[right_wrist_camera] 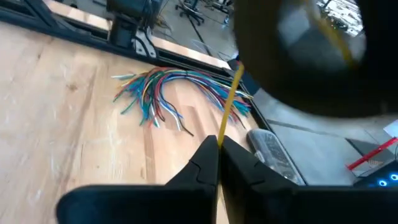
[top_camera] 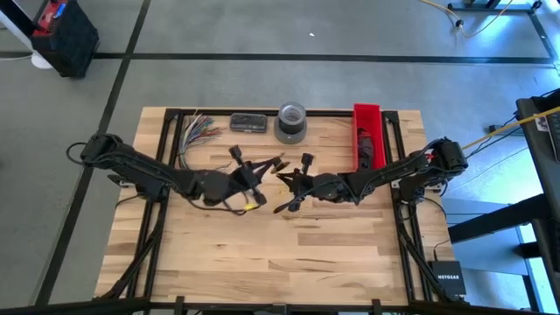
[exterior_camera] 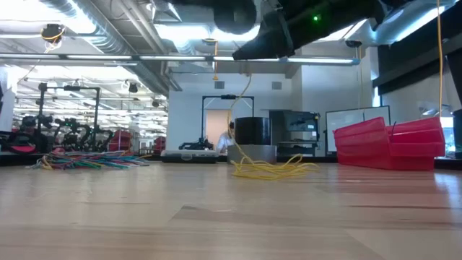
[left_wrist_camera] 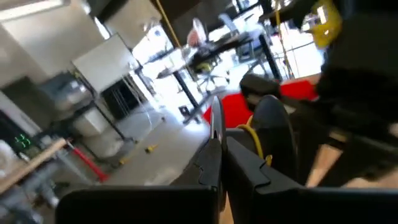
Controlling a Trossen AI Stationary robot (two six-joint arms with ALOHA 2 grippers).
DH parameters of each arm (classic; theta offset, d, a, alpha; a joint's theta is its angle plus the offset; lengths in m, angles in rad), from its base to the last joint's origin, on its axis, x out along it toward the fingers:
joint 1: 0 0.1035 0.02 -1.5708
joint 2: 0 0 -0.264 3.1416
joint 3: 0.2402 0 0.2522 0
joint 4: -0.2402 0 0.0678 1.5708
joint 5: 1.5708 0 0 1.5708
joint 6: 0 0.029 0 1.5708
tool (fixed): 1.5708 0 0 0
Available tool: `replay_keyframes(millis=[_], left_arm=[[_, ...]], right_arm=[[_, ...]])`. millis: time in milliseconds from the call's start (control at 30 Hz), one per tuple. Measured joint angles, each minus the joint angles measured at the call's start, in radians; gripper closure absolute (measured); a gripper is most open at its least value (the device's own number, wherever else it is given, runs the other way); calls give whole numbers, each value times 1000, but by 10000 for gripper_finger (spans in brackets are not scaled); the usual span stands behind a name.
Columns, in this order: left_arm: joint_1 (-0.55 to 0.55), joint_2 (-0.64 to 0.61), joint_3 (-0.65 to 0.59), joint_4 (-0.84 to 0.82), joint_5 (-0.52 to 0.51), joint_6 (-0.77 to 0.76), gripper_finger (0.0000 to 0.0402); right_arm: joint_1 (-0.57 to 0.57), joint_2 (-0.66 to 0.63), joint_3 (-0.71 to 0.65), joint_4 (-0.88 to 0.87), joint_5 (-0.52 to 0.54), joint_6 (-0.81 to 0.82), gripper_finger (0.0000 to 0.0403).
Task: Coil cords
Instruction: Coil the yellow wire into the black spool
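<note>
1. Left gripper [top_camera: 273, 164] is raised over the middle of the bench [top_camera: 262, 254]; fingers [left_wrist_camera: 214, 149] pressed together. In the left wrist view a thin yellow cord [left_wrist_camera: 256, 138] runs just past the fingertips; whether it is pinched there cannot be told.
2. Right gripper [top_camera: 282, 175] sits nose to nose with the left one, close beside it, also clear of the bench top. Its fingers [right_wrist_camera: 214, 163] are closed on a yellow cord [right_wrist_camera: 229, 106] that rises straight from between the tips.
3. The cords: in the low view a loose yellow tangle [exterior_camera: 271, 168] lies on the bench, with a strand going up toward the arms. A black loop with a yellow bit [top_camera: 249, 203] hangs beneath the left wrist, behind its gripper, in the high view.
4. Fan of multicoloured wires [right_wrist_camera: 168, 93] lies flat on the bench ahead of the right gripper, well apart from it; the same fan is beside the left arm at the bench's far edge [top_camera: 194, 129].
5. Grey tape roll [top_camera: 291, 122] stands at the far edge, beyond both grippers.
6. Red bin [top_camera: 367, 136] stands at the far edge beside the right arm; small dark flat device [top_camera: 248, 122] lies just beside the roll.
</note>
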Motion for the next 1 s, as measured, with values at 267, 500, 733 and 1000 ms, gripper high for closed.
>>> replay_keyframes(millis=[267, 500, 733, 1000], left_arm=[[-75, -23, 2, 16, -9, 49, 400], [-107, -26, 2, 10, -31, 56, 400], [-155, -61, 1, 11, -231, 98, 400], [-158, -61, 1, 12, -199, 97, 399]], right_arm=[[1, -8, -2, -23, -9, 133, 337], [2, -118, 0, -204, 18, 62, 249], [59, -254, 0, -508, -17, 84, 227], [21, -123, 0, -221, -247, 83, 233]])
